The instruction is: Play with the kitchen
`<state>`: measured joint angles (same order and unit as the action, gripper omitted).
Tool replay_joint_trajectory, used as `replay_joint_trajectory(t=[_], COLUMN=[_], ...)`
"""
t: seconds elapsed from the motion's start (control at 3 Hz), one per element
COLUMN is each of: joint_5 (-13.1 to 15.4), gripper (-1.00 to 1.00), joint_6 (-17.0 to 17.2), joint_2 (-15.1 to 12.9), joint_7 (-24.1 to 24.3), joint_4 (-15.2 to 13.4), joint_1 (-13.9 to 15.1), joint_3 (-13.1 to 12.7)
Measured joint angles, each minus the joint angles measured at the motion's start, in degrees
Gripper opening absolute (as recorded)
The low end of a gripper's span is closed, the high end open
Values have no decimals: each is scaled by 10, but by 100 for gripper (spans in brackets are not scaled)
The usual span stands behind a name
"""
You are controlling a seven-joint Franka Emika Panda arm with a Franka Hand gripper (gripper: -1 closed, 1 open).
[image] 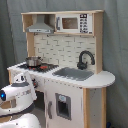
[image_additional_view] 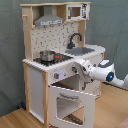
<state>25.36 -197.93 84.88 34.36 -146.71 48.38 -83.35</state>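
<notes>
So the kitchen (image_additional_view: 60, 60) is standing on a wood floor (image_additional_view: 15, 119) in front of a grey curtain, and the oven door (image_additional_view: 70, 102) is hanging open toward the camera in the second exterior view. The arm's white wrist is right up against the front edge of the stovetop side, with the tool (image_additional_view: 80, 69) at the knob panel just above that open door. The tool is closed, but honestly I can't tell if it's got hold of anything; the tip blends into the white panel. Biggest risk I'd guess from here: if the arm drops or swings sideways it clips the open door and either yanks the hinge or shoves the whole kitchen, which looks light enough to slide. The pot (image_additional_view: 47, 55) on the burner could also get knocked if the arm lifts and sweeps over the top. In the first exterior view the arm body blocks the lower front on the first exterior view's left, so the contact spot is hidden there, and the oven's inside is mostly in shadow.
</notes>
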Motion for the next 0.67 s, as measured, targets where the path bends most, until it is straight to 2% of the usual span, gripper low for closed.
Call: replay_joint_trajectory(t=[0.33,0.67], joint_5=[-1,-1], gripper=[-100,100], joint_6=[0,0], joint_2=[0,0], joint_7=[55,56], joint_4=[0,1], joint_1=[-1,-1], joint_3=[0,0])
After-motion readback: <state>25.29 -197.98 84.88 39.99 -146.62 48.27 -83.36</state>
